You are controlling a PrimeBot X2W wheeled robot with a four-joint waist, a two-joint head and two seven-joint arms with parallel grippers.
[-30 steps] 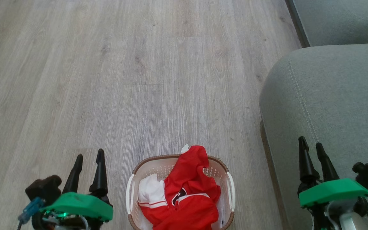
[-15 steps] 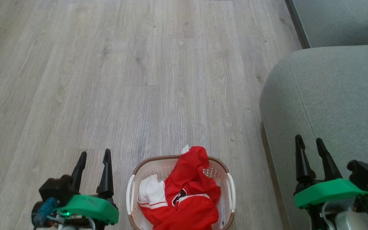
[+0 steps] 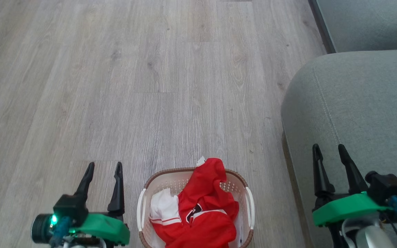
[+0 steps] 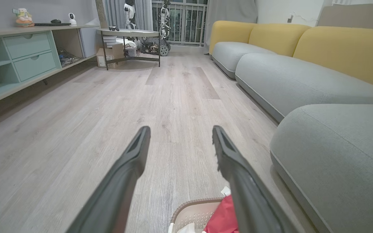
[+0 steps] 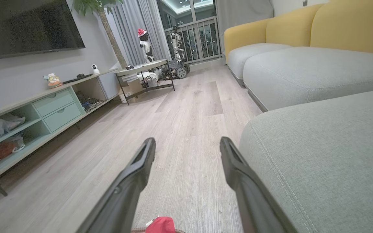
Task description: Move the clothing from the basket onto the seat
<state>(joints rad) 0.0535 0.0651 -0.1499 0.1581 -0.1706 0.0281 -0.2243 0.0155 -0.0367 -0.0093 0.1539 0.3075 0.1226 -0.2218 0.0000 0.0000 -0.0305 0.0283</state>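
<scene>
Both our grippers stand spread wide and empty. The left gripper [image 3: 104, 166] hangs over the bare wood floor [image 3: 150, 86] just left of the basket [image 3: 169, 171]. The right gripper [image 3: 328, 148] is over the near rounded corner of the seat [image 3: 364, 96]. The clothing [image 3: 205, 210] lies heaped in the basket, with one red fold rising past the far rim. A narrow strip of floor separates the basket's right handle from the seat's edge, and broad planks stretch ahead of us.
</scene>
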